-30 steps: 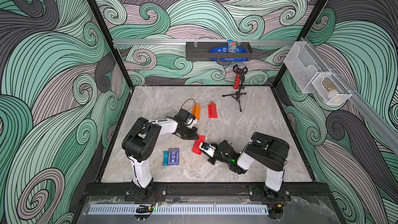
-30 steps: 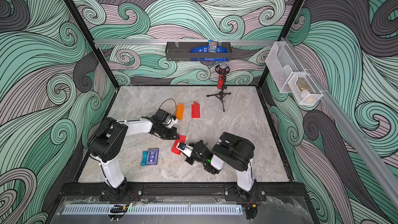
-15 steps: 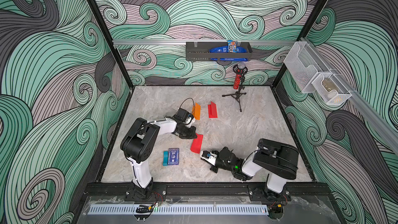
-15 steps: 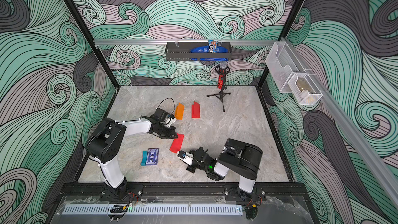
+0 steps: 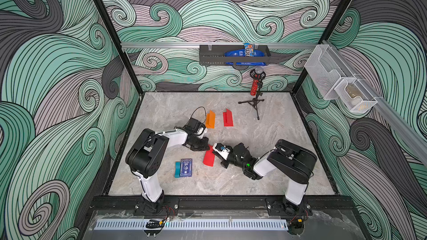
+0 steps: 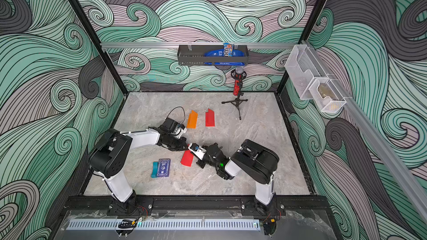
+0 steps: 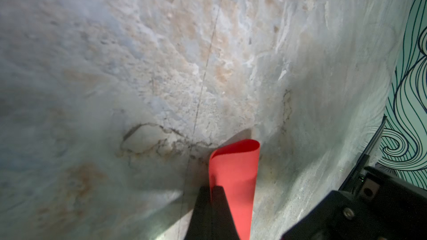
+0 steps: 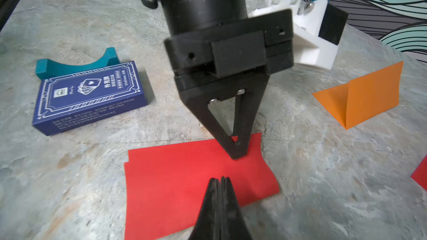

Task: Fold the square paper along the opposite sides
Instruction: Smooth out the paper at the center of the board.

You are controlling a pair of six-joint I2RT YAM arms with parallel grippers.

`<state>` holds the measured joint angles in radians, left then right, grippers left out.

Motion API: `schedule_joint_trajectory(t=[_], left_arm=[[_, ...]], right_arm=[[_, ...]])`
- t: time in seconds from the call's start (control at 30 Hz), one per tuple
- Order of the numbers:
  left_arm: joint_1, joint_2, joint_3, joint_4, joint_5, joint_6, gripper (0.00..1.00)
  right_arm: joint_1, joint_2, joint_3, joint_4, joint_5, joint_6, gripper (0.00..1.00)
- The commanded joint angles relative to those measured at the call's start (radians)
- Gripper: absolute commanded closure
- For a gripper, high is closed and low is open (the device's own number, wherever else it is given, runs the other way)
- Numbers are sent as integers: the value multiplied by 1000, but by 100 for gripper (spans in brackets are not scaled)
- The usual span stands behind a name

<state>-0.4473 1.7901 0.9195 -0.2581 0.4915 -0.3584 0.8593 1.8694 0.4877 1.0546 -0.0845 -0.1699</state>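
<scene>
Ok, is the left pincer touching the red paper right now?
Touching. The right wrist view shows the left pincer with its shut tip planted on top of the folded red paper, no gap visible.

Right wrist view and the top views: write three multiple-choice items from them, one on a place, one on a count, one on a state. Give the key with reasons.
1. The card box lies:
A) right beside the teal block
B) on top of a paper
C) against the back wall

2. Papers on the table:
A) one
B) three
C) five

3. The right gripper is:
A) wide open
B) holding the card box
C) shut

Key:
1. A, since the box sits next to the block in the right wrist view and in both top views.
2. B, since there is an orange paper, a tented red paper and the folded red paper.
3. C, since its fingers meet with no gap, tips over the folded red paper.
</scene>
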Motion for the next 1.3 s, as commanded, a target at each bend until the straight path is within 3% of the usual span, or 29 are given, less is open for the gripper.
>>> schedule_joint_trajectory(t=[0.0, 0.43, 1.1, 1.27], left_arm=[[-3, 59, -40, -107, -75, 6, 100], [-3, 66, -35, -115, -92, 7, 100], [-2, 54, -25, -118, -122, 2, 100], [-3, 53, -24, -114, -113, 7, 100]], right_arm=[[-19, 40, 48, -30, -27, -23, 100], [-58, 190, 87, -17, 4, 11, 100], [-124, 164, 45, -34, 110, 41, 100], [-136, 69, 49, -146, 37, 72, 99]])
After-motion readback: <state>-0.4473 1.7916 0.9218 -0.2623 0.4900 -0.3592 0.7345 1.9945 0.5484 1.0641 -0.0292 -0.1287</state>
